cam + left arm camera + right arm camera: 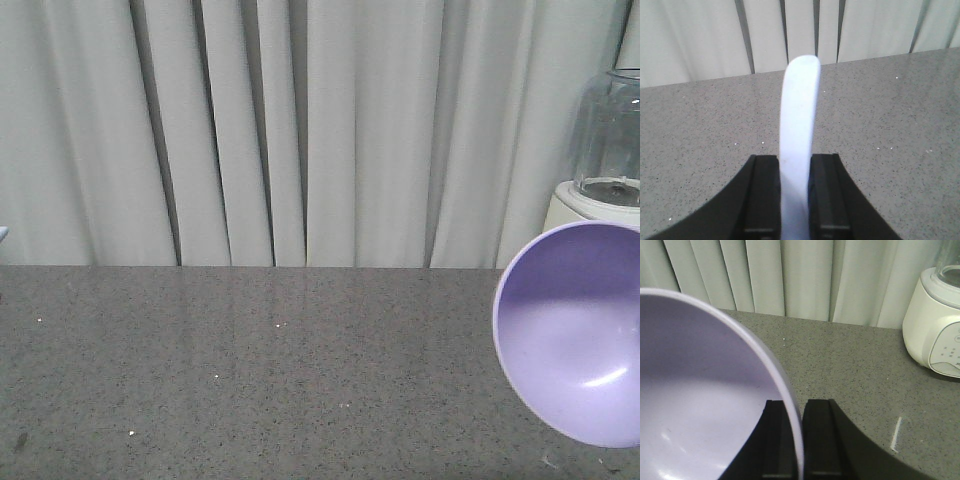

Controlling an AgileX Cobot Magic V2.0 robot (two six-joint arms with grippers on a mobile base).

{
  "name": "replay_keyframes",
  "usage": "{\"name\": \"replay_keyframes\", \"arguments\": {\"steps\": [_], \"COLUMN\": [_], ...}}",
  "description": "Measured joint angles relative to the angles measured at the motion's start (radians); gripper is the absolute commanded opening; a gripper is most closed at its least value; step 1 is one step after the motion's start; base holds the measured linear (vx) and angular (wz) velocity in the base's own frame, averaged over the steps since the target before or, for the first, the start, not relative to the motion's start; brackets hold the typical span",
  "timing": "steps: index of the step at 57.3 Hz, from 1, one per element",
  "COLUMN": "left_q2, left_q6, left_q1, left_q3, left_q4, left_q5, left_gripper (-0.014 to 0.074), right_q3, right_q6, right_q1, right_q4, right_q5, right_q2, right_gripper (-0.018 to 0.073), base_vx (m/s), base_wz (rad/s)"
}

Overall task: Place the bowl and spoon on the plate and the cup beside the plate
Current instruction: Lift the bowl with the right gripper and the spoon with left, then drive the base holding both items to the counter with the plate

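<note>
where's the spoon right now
In the left wrist view, the spoon is clamped in the left gripper, pointing over the grey counter toward the curtain.

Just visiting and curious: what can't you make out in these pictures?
Plate, cup: in no view.
Bowl: cut by the right edge, front view; by the left edge, right wrist view.
Spoon: lower end cut by the bottom edge, left wrist view.
Blender: cut by right edge, both views.

- Smooth round lavender-purple bowl (575, 340): plain, unpatterned.
- Thick pale blue-white spoon (799, 115): plain.
- Grey stone countertop (250, 370): white-speckled.
- Pleated off-white curtain (350, 130).
- Cream plastic blender base (935, 335).
</note>
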Motion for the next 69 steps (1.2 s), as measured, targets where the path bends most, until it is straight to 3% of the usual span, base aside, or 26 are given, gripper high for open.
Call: {"name": "replay_keyframes", "arguments": {"steps": [13, 69], "left_q2": [-0.102, -0.121], "left_q6": [0.0, 0.0], "left_q1": [0.0, 0.0], "left_q3": [0.099, 0.101], "left_q4": [0.0, 0.0], "left_q5": [-0.011, -0.009], "left_gripper": [-0.0003, -0.0003], "right_q3": [0.002, 0.002], "right_q6": [-0.003, -0.003], "right_q1": [0.0, 0.0], "right_q4": [-0.007, -0.007], "right_q5": [0.011, 0.02], "right_q2": [-0.008, -0.008], "right_gripper": [-0.0009, -0.0009], "base_vx": [0.0, 0.0], "base_wz": [0.0, 0.0]}}
